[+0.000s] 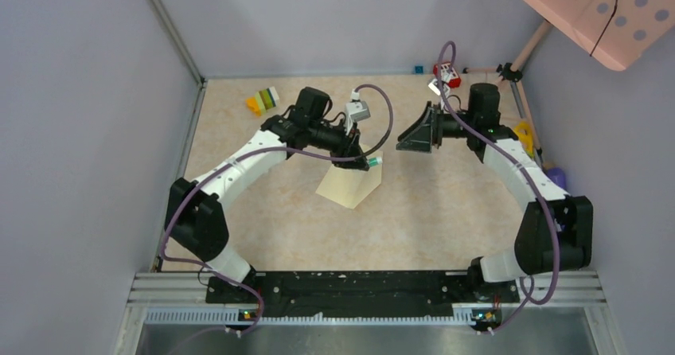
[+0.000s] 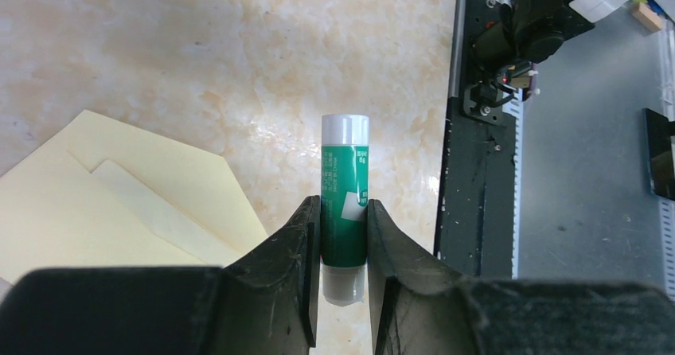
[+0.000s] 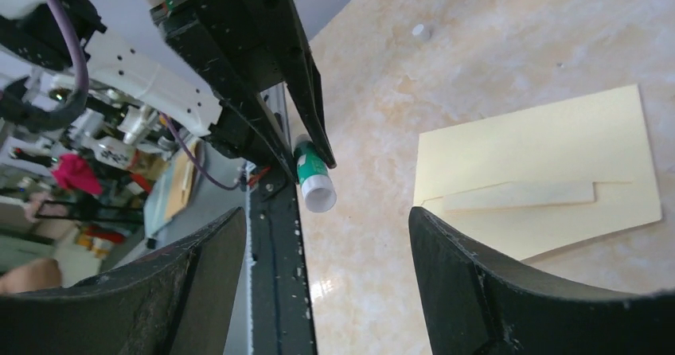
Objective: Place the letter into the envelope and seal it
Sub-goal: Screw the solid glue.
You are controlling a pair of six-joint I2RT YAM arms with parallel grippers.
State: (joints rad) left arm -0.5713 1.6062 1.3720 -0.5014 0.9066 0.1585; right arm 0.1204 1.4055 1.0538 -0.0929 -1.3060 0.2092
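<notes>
The pale yellow envelope (image 1: pixel 350 186) lies flat on the beige table, its flap side up (image 3: pixel 541 172) (image 2: pixel 119 196). I cannot make out the letter as a separate sheet. My left gripper (image 1: pixel 362 160) (image 2: pixel 344 205) hovers just right of the envelope's upper edge, shut on a green glue stick (image 2: pixel 344 188) (image 1: pixel 372 162) (image 3: pixel 312 178) with white ends. The stick juts out beyond the fingertips. My right gripper (image 1: pixel 402 142) (image 3: pixel 328 226) hangs a short way to the right, facing the stick. It stands open with nothing between its fingers.
Coloured blocks (image 1: pixel 263 100) sit at the back left, and small red and white items (image 1: pixel 447 75) at the back right. A yellow object (image 1: pixel 524 136) lies by the right wall. A tiny white round piece (image 3: pixel 419 30) rests on the table. A metal rail (image 1: pixel 358 299) runs along the near edge.
</notes>
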